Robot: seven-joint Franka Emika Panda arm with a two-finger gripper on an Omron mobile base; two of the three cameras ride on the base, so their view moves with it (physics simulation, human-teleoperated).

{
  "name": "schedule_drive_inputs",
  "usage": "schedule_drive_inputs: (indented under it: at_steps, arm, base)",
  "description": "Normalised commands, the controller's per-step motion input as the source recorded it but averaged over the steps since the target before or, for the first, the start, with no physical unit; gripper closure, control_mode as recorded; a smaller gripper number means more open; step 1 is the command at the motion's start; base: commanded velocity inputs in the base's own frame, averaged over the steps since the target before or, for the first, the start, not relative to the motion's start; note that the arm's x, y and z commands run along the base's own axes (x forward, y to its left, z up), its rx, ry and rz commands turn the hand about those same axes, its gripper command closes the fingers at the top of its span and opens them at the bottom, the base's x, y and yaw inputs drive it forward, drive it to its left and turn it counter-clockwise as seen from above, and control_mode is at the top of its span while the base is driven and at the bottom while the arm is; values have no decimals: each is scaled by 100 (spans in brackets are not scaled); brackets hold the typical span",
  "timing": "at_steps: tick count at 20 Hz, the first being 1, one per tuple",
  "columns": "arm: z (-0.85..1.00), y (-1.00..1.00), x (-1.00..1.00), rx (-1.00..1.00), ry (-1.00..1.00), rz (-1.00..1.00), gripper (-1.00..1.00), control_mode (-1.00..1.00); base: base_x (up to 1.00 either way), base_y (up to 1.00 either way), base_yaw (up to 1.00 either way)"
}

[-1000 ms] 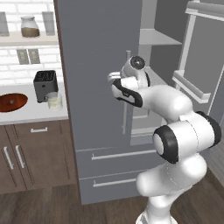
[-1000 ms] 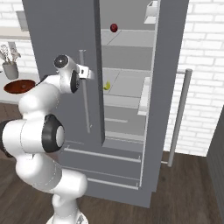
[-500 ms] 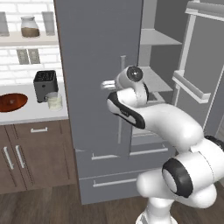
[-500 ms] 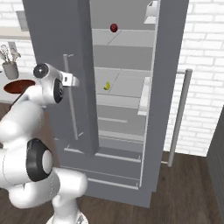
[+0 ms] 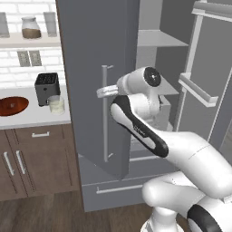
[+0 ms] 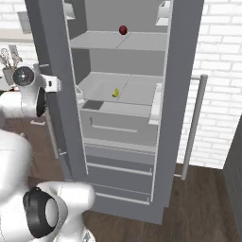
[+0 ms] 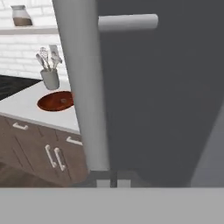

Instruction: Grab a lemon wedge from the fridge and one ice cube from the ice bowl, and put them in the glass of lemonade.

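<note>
Tool: the two-finger tool [image 7: 113, 183] sits at the foot of the hand view, its tips drawn together with nothing between them, just beside the long silver bar handle [image 5: 104, 113] of the left door; in the left base view the hand [image 5: 107, 90] reaches that handle from the right.
Fridge: the tall matte grey French-door fridge [image 6: 184, 94] stands with both doors swung open, pale grey shelves and lower drawers showing.
Lemon wedge: the tiny bright yellow wedge [image 6: 115, 93] lies on the middle shelf inside the fridge, well apart from the tool, with the open left door [image 5: 97, 68] between them.
Other fruit: a small dark red round fruit [image 6: 123, 30] rests on the upper shelf.
Ice bowl: the wide reddish-brown wooden bowl [image 5: 12, 105] sits on the white bench [image 5: 38, 118] left of the fridge.
Glass of lemonade: the short clear tumbler [image 5: 56, 104] stands just in front of the black toaster [image 5: 47, 87].
Utensils: a grey cup of utensils [image 7: 50, 77] stands behind the bowl.
</note>
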Motion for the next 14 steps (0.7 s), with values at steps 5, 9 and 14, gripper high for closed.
schedule_drive_inputs:
  at_steps: [5,9,14]
  arm:
    - [100,-1,-100,0,0,8,100,-100]
    - [100,-44,-71,3,0,0,100,-100]
    - [95,-79,-26,12,9,-7,100,-100]
  base:
    - [0,0,0]
    - [0,0,0]
    - [0,0,0]
